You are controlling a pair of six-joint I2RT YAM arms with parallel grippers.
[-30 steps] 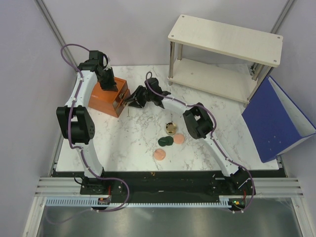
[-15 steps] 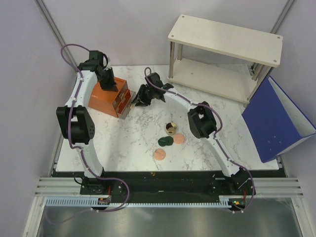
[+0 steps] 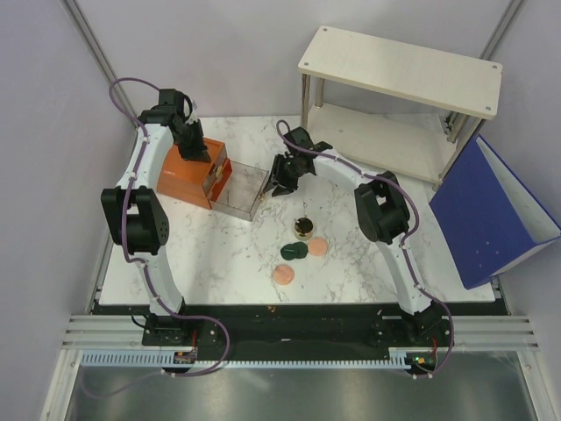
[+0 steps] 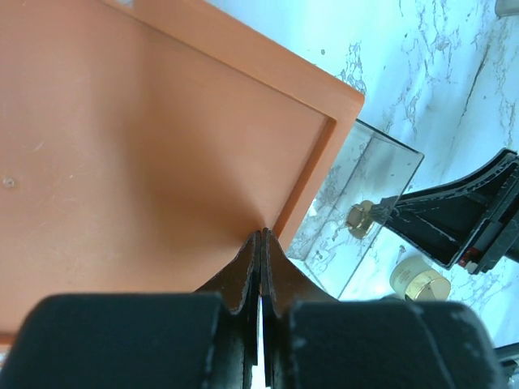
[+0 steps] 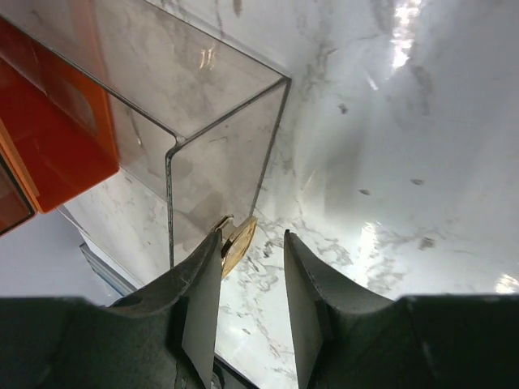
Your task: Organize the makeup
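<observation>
1. Since a second ago your right gripper (image 3: 282, 181) has moved right. The clear drawer (image 3: 238, 189) now sticks out of the orange box (image 3: 180, 175). The makeup hasn't moved.
2. The right jaws sit narrow around the gold knob (image 5: 238, 243), which touches one finger with a gap to the other.
3. Your left gripper (image 4: 261, 240) is closed, tips on the box top.
4. The gold-lidded jar (image 3: 303, 229), green compact (image 3: 294, 251) and peach discs (image 3: 284, 274) lie on the marble table (image 3: 219, 254), near the drawer but outside it.
5. A wooden shelf (image 3: 399, 66) stands back right, a blue box (image 3: 491, 210) to the right, and the walls are pale.
</observation>
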